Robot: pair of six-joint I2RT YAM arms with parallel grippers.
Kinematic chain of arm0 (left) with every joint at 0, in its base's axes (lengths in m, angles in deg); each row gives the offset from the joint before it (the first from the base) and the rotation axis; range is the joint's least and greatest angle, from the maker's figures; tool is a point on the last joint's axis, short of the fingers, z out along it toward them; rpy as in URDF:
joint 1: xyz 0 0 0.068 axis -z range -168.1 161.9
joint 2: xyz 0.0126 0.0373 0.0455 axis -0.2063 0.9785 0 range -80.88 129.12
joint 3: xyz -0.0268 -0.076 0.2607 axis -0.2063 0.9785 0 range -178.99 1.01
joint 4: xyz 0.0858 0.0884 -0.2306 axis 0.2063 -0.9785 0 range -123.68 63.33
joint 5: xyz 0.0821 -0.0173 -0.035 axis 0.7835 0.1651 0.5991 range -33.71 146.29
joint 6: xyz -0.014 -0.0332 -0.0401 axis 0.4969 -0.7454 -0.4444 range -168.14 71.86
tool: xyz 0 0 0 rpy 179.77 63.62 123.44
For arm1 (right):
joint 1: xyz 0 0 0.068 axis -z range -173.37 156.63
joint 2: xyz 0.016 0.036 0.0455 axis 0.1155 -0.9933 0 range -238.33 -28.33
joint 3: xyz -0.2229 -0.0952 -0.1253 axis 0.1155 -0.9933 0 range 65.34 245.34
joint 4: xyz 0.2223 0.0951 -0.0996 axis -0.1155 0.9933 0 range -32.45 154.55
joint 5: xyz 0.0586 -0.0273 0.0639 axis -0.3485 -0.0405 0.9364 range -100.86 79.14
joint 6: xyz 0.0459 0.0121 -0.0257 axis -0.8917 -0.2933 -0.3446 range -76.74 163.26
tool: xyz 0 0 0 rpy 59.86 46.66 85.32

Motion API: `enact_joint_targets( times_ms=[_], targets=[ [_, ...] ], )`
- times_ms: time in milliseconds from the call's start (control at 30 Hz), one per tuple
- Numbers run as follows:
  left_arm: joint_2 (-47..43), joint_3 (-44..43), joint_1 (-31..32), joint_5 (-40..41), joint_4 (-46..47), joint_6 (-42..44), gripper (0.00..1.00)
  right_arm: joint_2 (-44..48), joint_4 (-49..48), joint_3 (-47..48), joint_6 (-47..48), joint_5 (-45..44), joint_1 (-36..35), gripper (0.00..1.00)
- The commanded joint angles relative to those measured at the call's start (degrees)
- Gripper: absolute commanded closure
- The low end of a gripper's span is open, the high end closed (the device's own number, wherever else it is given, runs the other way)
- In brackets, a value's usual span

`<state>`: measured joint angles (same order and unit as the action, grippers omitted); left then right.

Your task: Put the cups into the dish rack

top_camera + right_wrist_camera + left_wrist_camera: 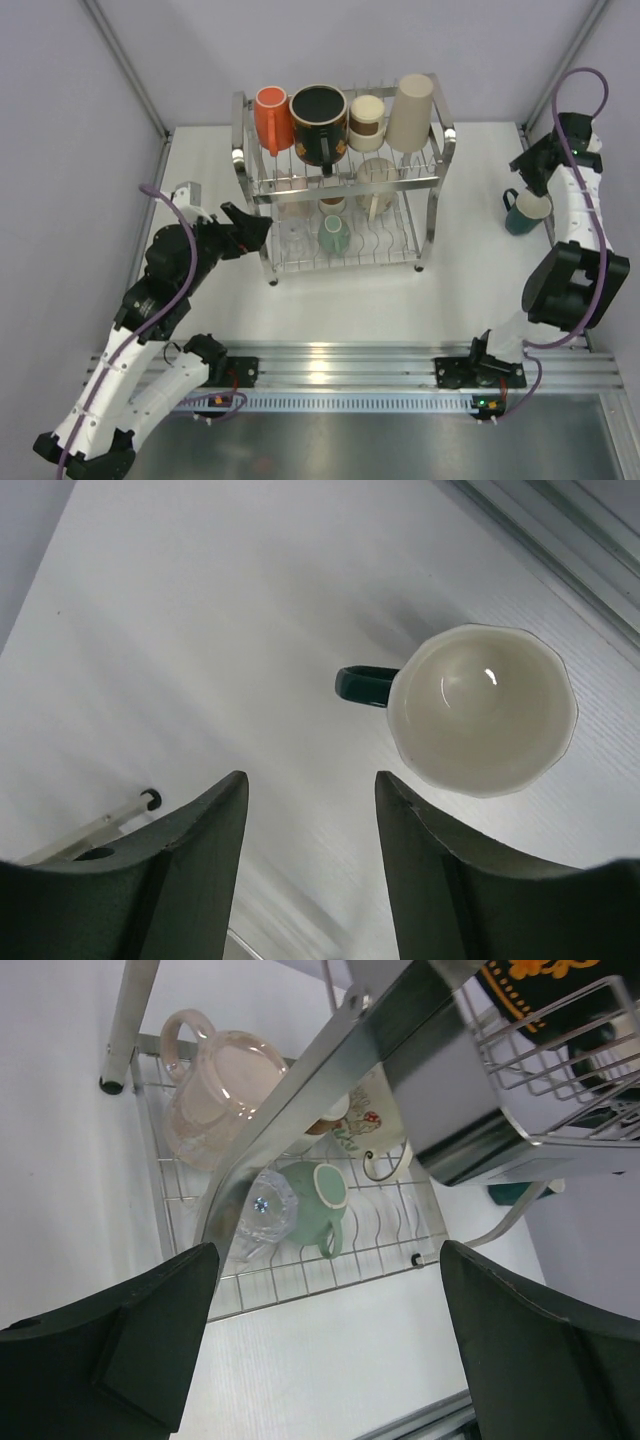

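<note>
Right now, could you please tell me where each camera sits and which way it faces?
Top external: above and behind the bases, looking down at table, dish rack, left arm, right arm.
Left wrist: beside the rack, facing its lower tier and green cup; open left claw frames the bottom.
Right wrist: above the table, looking down into the teal cup; open right claw below.
Shared: green cup, top and left wrist; teal cup, top and right wrist.

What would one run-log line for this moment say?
left gripper: open, beside chrome wire dish rack | right gripper: open, near upright teal mug on white table
</note>
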<state>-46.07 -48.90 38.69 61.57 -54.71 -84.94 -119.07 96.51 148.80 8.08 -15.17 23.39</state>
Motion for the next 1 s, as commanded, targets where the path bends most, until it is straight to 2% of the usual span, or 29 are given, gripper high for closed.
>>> enact_joint_targets(
  times_ms=[0, 133, 333, 600, 767, 867, 967],
  targets=[
    [1.31, -3.96, 0.20, -3.43, -1.06, -0.64, 0.02, -4.34, 7.43, 6.44, -3.13, -3.32, 1.96, 0.45],
    [2.11, -7.21, 0.20, -5.01, -2.47, 0.85, 0.02, -7.77, 12.17, 11.97, -8.84, -4.91, 3.28, 0.44],
    [0.35, -9.24, 0.28, -4.05, -2.64, 1.90, 0.02, -10.42, 19.92, 15.41, -22.20, -10.44, 3.46, 0.44],
    [1.23, -11.70, 0.20, -2.55, -3.43, 4.80, 0.02, -7.09, 22.83, 13.22, -32.31, -20.80, 3.37, 0.45],
    [2.02, -11.96, 0.20, -3.08, -3.43, 5.24, 0.02, -6.29, 20.28, 11.90, -38.82, -18.72, 3.29, 0.45],
    [2.46, -12.05, 0.20, -2.99, -3.43, 5.86, 0.02, -9.36, 26.76, 14.97, -41.97, -17.30, 3.02, 0.46],
    [3.07, -12.40, 0.20, -2.56, -3.43, 6.30, 0.02, -8.32, 26.44, 11.82, -46.71, -18.45, 2.85, 0.47]
  ],
)
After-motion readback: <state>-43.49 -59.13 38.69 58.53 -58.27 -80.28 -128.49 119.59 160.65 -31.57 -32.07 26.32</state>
